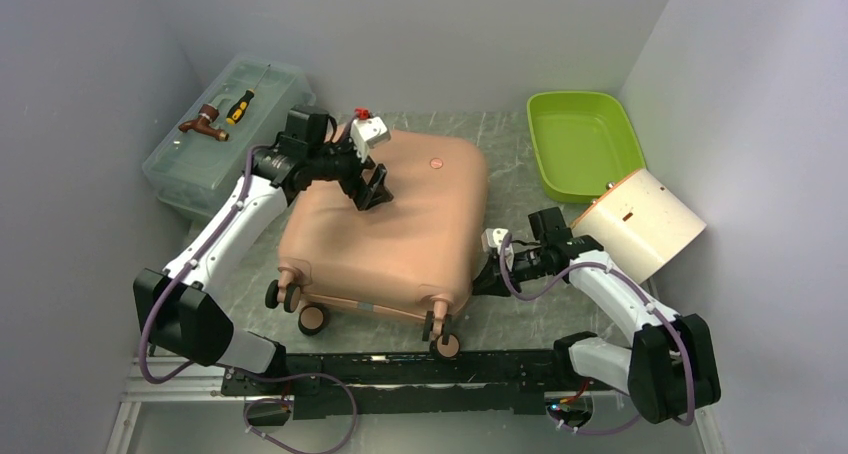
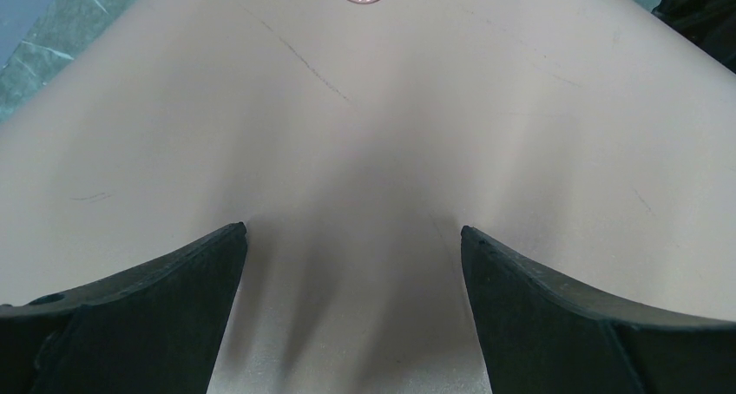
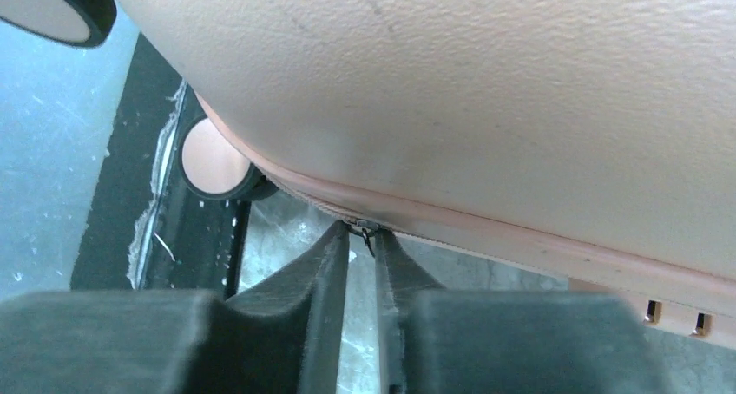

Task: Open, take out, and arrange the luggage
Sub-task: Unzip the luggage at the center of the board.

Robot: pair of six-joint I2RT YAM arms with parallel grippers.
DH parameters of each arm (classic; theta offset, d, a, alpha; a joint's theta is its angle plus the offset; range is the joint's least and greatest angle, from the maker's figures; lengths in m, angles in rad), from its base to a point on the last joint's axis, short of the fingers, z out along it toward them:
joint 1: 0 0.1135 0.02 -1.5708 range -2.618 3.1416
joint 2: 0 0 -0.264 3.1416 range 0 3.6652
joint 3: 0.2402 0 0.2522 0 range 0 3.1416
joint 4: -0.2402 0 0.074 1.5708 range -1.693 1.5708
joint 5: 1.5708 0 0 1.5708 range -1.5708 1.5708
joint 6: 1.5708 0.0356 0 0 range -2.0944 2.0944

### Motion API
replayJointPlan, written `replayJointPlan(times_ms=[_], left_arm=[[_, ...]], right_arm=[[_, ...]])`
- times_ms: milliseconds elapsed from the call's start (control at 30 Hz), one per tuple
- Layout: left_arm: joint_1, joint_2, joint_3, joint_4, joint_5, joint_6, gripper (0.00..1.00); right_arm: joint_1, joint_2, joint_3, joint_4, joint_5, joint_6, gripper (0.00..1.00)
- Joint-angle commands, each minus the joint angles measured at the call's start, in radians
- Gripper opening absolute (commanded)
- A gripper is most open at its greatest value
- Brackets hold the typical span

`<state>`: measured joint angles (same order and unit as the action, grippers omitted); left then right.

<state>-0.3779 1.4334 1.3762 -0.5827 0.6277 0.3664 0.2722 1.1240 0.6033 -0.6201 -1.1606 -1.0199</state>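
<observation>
On the table's middle: the luggage (image 1: 400, 224) lies flat and closed, salmon-pink shell up, the largest thing we see.
Table: the grey-green marbled table (image 1: 500, 134) shows around the case on all sides.
Wheels: the wheels (image 1: 312, 319) point toward the arms' bases at the near edge.
Badge: a round pink badge (image 1: 436, 162) sits on the shell near its far edge.
Left arm: the left gripper (image 1: 370, 189) hangs over the far-left part of the shell.
Left jaws: spread wide and holding nothing; from the wrist we see only bare pink shell between the two black fingers. We cannot tell whether the tips touch it.
Right arm: the right gripper (image 1: 490, 274) is low at the case's right side, close to the near-right corner, at the seam.
Right jaws: drawn nearly together, with a thin slit between them.
Seam: a small dark zipper pull (image 3: 368, 233) hangs between those tips; we cannot tell whether it is pinched.
Far left: a translucent toolbox (image 1: 170, 169) stands by the wall, with a screwdriver (image 1: 240, 104) and a brown tool (image 1: 203, 122) on its lid.
Far right: a lime green tray (image 1: 580, 144) sits in the corner.
Right edge: a cream drum (image 1: 645, 224) lies on its side between that tray and the right arm.
</observation>
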Motion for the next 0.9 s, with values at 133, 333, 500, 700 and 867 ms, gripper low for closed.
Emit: replayJointPlan(times_ms=[133,333,500,700,867], left_arm=[[-0.027,-0.017,-0.015,0.064,0.003,-0.064,0.99],[-0.062,0.000,-0.043,0.068,-0.007,-0.048,0.99],[-0.104,0.018,-0.095,0.067,-0.064,0.004,0.99],[-0.144,0.056,-0.137,0.060,-0.111,0.057,0.94],[-0.155,0.074,-0.134,0.038,-0.097,0.070,0.87]], right_arm=[[0.025,0.065,0.078,-0.192,-0.076,-0.168,0.00],[-0.008,0.041,0.095,-0.013,0.058,0.070,0.00],[-0.012,-0.104,0.020,0.322,0.357,0.328,0.00],[-0.023,-0.064,0.095,0.367,0.558,0.397,0.00],[-0.045,0.052,0.163,0.410,0.652,0.423,0.00]])
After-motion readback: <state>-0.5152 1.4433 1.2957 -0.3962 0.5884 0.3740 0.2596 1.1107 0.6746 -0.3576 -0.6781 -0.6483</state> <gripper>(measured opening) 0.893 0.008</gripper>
